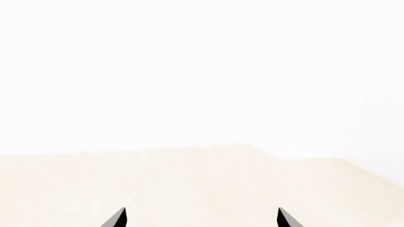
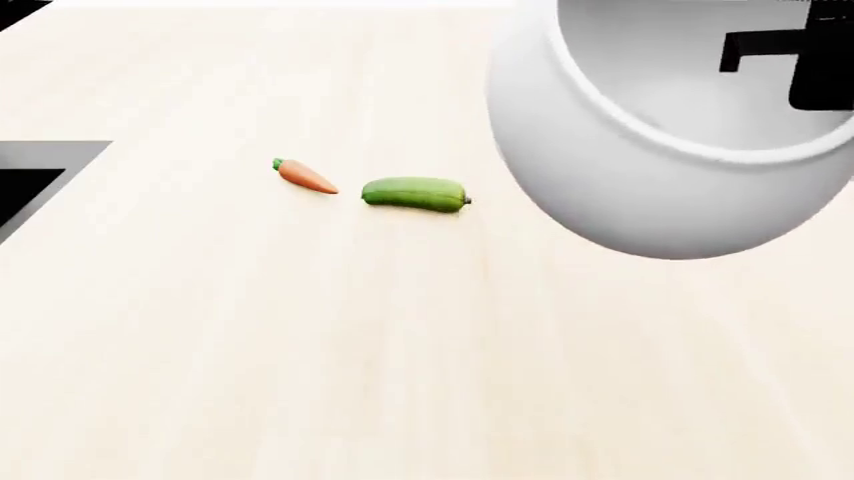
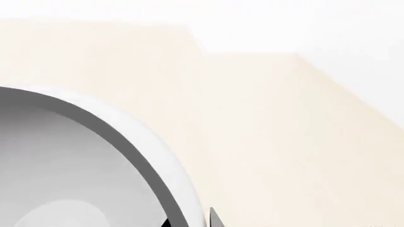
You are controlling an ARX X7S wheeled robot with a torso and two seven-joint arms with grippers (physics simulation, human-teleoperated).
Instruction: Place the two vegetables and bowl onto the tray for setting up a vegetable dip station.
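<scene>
head view: the white bowl (image 2: pixel 641 190) hangs tilted above the tabletop's (image 2: pixel 334 350) far right corner, the right gripper (image 2: pixel 787 60) clamped on its rim, one finger inside. the carrot (image 2: pixel 306 176) and cucumber (image 2: pixel 415 194) lie just apart, mid-table. the left gripper (image 1: pixel 202 218) is spread wide, holding nothing. a dark panel (image 2: pixel 34 180) meets the left edge.

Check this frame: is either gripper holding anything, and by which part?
The right gripper holds the white bowl by its rim, one finger on each side of the wall, lifted above the counter. The left gripper is open and empty.
</scene>
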